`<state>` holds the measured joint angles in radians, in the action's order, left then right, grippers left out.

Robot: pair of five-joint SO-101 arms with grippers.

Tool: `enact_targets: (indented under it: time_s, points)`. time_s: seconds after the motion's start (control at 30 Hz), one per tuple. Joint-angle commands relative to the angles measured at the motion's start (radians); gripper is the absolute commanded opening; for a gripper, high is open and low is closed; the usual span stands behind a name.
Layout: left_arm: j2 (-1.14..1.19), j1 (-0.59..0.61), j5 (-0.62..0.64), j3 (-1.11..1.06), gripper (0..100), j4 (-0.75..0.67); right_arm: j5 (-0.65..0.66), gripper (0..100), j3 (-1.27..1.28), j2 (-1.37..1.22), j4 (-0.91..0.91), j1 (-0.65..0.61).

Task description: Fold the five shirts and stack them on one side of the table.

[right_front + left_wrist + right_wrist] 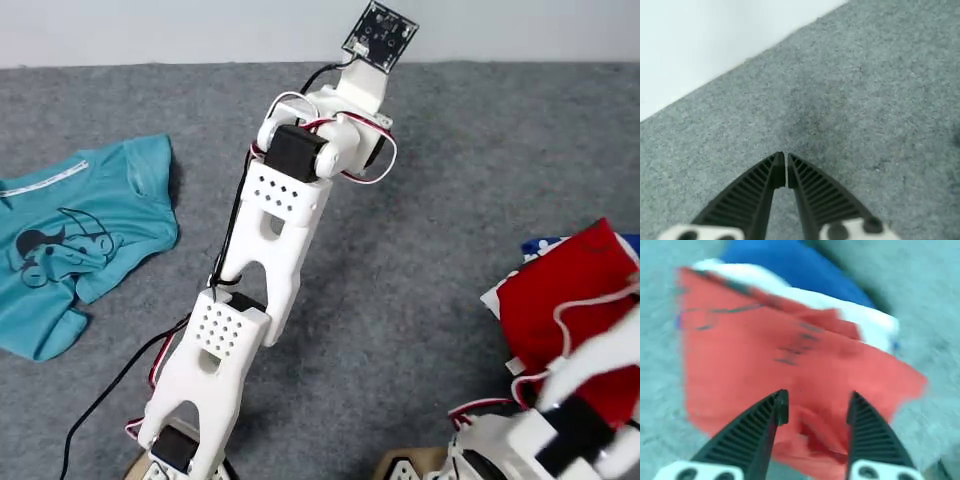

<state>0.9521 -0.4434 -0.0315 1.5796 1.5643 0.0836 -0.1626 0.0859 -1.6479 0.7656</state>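
My left gripper [785, 161] has its two fingers pressed together with nothing between them. It is over bare grey table [880, 100], with the white wall [700, 40] just beyond the table's far edge. My right gripper [818, 405] is about half open, and the red shirt [750, 365] shows in the gap between its fingers. The wrist picture is blurred, so I cannot tell whether the tips touch the cloth.

The right wrist view gives the layers. The red shirt lies on top, a white shirt [805, 292] peeks out from under its edge, and a blue shirt [790, 262] lies under that.

The high view gives the layout. My left arm [280, 220] stretches up the middle of the table toward the far edge. My right arm [560, 420] is at the near right corner, over the pile, and the pile itself sits at the table's right edge. A teal shirt [95, 235] lies spread open at the left side with a dark drawing on its chest. It is well apart from the pile, with my left arm between them.
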Motion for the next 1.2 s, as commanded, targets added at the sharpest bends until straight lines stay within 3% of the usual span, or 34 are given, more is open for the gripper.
enact_targets:
  time_s: [0.0, 0.2, 0.57, 0.87, 1.17]
  points:
    - [-0.003, -0.002, -0.014, 0.01, 1, 0.003, -0.005, 9.5, 0.026, 0.035, -0.002, -0.117]
    - [0.0, 0.002, -0.014, 0.01, 1, 0.003, 0.041, 6.1, 0.18, 0.041, 0.028, -0.148]
    - [0.0, 0.002, -0.014, 0.01, 1, 0.003, 0.199, 6.1, 0.256, 0.053, -0.045, 0.015]
    - [0.0, -0.003, -0.014, 0.01, 1, 0.003, 0.327, 6.1, 0.285, 0.209, -0.139, 0.108]
    - [0.0, 0.002, -0.014, 0.01, 1, 0.005, 0.471, 6.1, 0.643, 0.427, -0.137, 0.111]
